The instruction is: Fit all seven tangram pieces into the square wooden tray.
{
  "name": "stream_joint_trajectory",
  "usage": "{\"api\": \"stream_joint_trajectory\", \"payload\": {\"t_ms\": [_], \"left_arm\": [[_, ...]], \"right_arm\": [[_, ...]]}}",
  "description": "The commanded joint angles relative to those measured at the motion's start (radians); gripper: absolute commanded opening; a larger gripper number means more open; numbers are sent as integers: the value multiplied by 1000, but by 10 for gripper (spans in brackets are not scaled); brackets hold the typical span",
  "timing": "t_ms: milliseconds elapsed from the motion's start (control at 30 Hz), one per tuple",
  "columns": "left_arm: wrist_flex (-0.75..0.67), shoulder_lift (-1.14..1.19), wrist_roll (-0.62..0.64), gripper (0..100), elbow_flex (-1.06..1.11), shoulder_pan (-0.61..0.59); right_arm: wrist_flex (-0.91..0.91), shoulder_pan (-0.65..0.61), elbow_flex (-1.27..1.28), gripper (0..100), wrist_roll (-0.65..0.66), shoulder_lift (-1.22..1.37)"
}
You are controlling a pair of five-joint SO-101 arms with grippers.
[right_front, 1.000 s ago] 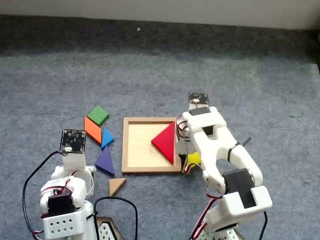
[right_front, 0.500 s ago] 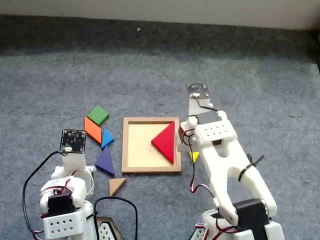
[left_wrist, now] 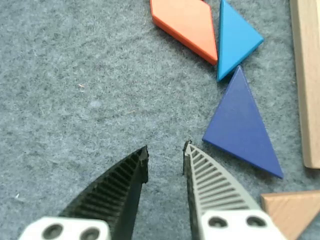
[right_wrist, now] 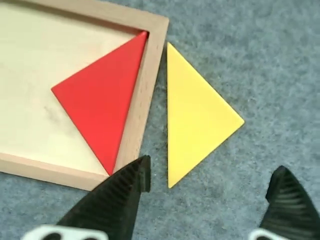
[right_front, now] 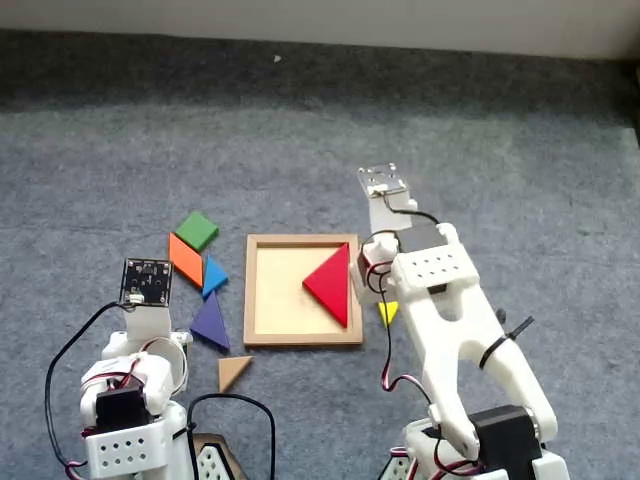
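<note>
Right hand wide open over yellow triangle, just outside wooden tray. Left hand narrow gap, empty, beside dark blue triangle.

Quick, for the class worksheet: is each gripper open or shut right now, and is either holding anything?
Left gripper: open, holding nothing.
Right gripper: open wide, holding nothing; the yellow triangle lies loose near it.

Grey carpeted table. Wooden tray on it. Left of tray: green square, orange parallelogram, blue triangle, navy triangle, tan triangle. Just right of tray: yellow triangle.
</note>
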Motion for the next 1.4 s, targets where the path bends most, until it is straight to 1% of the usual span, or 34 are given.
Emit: {"api": "stream_joint_trajectory", "payload": {"t_ms": [0, 367, 400, 500, 867, 933, 1133, 1200, 1367], "left_arm": [[-14, -30, 6, 133, 19, -18], [-12, -30, 6, 133, 19, -18], [-12, -30, 6, 133, 19, -18], [-12, -30, 6, 133, 19, -18], [-12, -30, 6, 133, 19, -18], [-12, -30, 6, 133, 19, -18], [-12, -30, 6, 133, 19, -18], [-12, -30, 6, 133, 19, -18], [-12, -30, 6, 133, 19, -18]], "right_arm": [[-70, -5, -24, 365, 14, 48], [-44, -1, -248, 365, 17, 340], [-44, 4, -260, 365, 35, 358], [-44, 10, -277, 365, 94, 403], [-45, 16, -274, 363, 100, 469], [-45, 16, -274, 334, 100, 469], [-45, 16, -274, 188, 100, 469], [-45, 16, -274, 173, 100, 469], [-24, 27, -278, 170, 100, 456]]}}
